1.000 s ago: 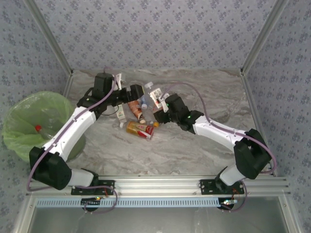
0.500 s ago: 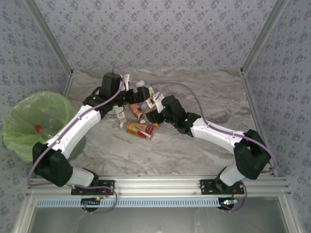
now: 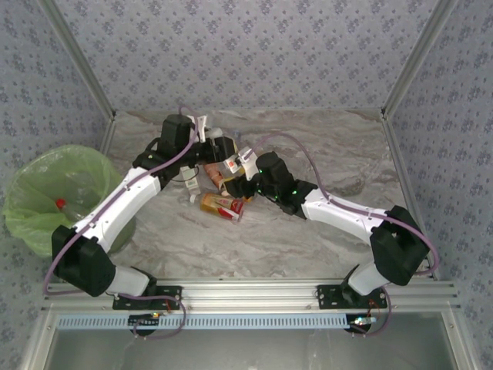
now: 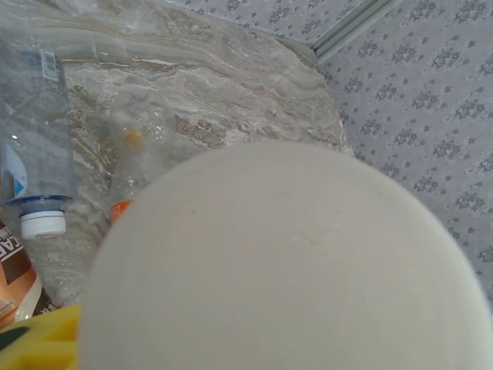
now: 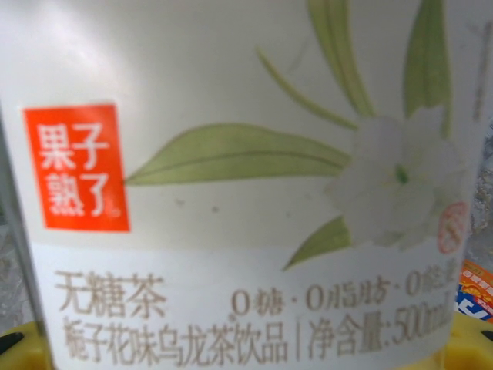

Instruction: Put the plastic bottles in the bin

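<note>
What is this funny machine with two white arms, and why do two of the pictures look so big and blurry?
It's a robot with two arms fixed to a marble table. The wide picture looks down from above. The other two come from little cameras on the wrists, so nearby things look huge. A pile of plastic bottles lies in the middle. On the left, a green-bagged bin has a red-capped bottle inside. The right claw grips a white-label bottle with a flower on it. The left claw is at a pale round thing, right up against its camera; I can't tell if it's gripped. Beyond it lies a clear bottle with a blue label.
</note>
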